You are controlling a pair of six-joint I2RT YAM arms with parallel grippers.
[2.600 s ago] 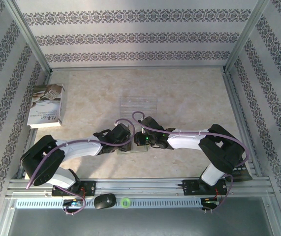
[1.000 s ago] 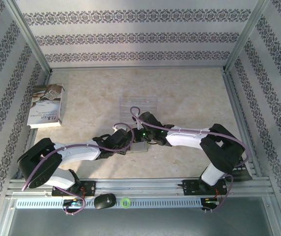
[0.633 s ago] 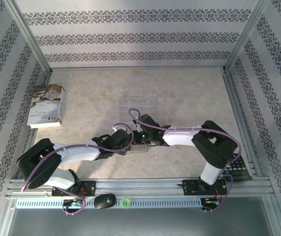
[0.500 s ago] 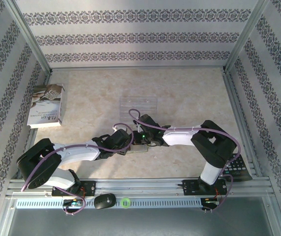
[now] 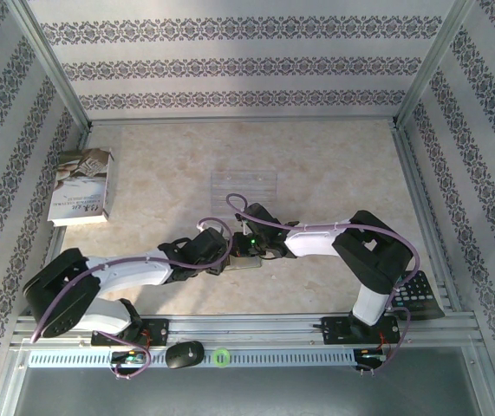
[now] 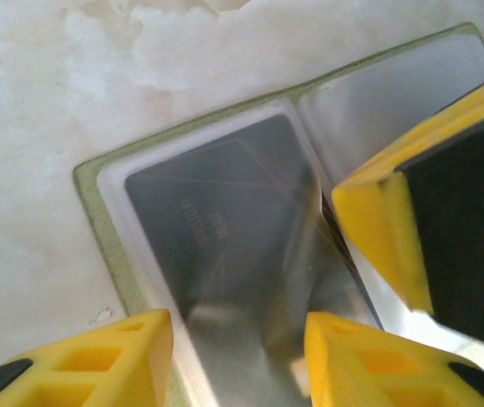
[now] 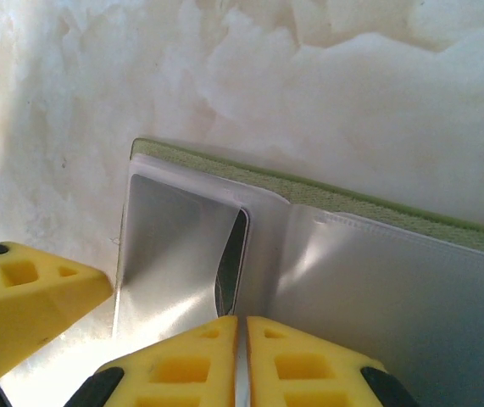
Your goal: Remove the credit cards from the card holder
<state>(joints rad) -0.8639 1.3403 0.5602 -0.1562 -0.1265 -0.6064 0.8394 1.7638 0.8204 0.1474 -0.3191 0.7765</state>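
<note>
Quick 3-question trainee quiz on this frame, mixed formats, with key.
1. True or false: the card holder lies closed on the table.
2. Which are pressed together? A) left fingers B) right fingers
3. What colour is the card in the left wrist view?
Key: 1 false, it lies open. 2 B; left fingers stand apart. 3 black.
</note>
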